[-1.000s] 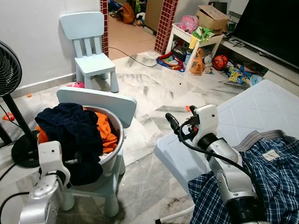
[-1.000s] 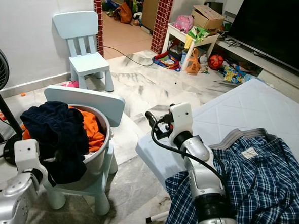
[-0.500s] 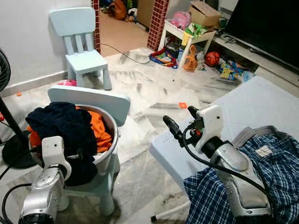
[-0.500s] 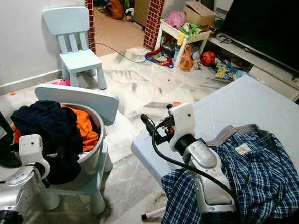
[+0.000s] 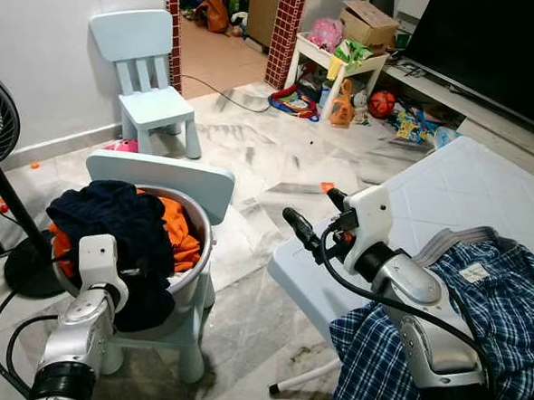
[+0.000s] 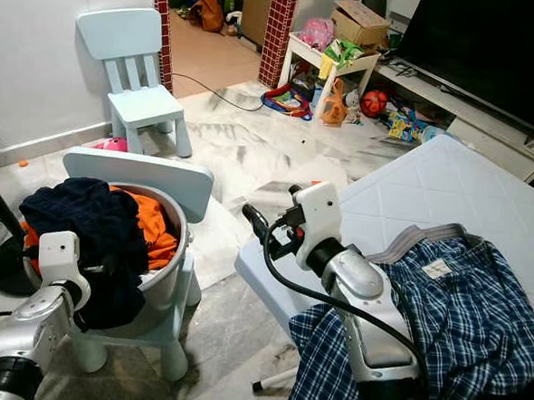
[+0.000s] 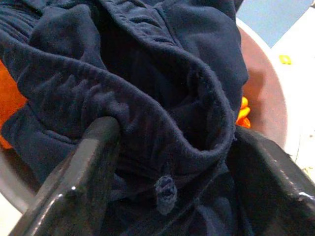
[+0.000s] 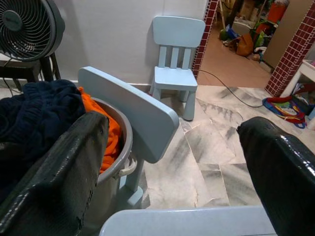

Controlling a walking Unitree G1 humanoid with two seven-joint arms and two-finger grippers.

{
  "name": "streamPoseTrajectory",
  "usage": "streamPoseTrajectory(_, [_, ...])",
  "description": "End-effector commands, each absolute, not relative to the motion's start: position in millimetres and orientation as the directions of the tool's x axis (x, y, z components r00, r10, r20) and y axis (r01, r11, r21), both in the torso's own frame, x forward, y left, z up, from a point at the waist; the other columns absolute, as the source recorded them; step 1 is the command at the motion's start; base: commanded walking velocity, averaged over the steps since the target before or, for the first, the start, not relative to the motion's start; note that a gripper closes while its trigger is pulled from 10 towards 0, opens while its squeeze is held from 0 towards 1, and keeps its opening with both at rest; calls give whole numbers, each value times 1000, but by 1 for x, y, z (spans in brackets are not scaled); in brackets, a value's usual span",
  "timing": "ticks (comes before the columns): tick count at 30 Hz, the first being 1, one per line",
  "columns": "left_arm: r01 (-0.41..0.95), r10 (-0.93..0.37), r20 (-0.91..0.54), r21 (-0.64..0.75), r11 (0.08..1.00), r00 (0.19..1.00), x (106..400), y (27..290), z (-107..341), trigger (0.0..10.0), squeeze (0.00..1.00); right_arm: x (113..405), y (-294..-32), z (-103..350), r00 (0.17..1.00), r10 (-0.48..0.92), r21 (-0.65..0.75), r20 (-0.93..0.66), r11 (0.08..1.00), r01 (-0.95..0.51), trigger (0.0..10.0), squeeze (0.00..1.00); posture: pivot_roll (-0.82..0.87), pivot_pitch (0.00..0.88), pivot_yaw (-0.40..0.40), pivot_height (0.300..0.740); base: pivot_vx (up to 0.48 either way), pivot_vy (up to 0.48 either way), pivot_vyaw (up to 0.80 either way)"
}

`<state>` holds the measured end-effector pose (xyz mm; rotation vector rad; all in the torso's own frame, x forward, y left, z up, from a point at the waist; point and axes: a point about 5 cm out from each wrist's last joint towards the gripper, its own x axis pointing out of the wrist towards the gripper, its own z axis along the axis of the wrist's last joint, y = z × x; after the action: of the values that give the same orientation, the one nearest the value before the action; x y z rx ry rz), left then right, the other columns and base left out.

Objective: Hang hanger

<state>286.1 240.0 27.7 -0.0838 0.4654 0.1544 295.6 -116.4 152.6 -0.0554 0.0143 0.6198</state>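
Zero progress toward hanging, by my read; no hanger can be made out. Left gripper [image 7: 167, 162] sits against the navy garment [image 5: 111, 222] in the grey basin [image 5: 199, 268], fingers spread around a fold, not clamped. Right gripper [image 5: 306, 222] hovers over the white table [image 5: 449, 188] edge, fingers apart, empty. Plaid shorts lie on the table; their waistband label is too small to read.

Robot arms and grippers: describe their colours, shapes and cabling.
Both arms are silver, rounded metal segments with black joints. The right arm ends in a white wrist housing with looping black cables and a small red part. The right gripper and left gripper each have two long, glossy black fingers.
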Motion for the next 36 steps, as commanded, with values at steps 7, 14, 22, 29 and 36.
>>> streamPoseTrajectory(7, [-151,121,-442,-35,988,889,290,240,29,0,0,295,-117,156,816,578,-64,-23,813,-578,10000,0,-101,12,-132,740,0,0,0])
streamPoseTrajectory(14, [-148,119,-439,-34,988,890,292,242,29,0,0,296,-115,155,814,581,-68,-24,811,-581,10000,0,-97,7,-134,740,0,0,0])
streamPoseTrajectory(22, [-152,122,-435,-36,988,892,293,242,29,0,0,299,-114,155,814,581,-76,-23,810,-581,10000,0,-95,0,-132,740,0,0,0])
streamPoseTrajectory(29, [-154,138,-409,-6,988,902,296,244,33,0,0,302,-112,155,814,580,-80,-17,811,-579,10000,0,-87,0,-130,740,0,0,0])
streamPoseTrajectory(36, [-133,110,-381,-35,990,918,294,241,35,0,0,305,-106,154,815,580,-73,-2,812,-578,10000,0,-71,0,-119,740,0,0,0])
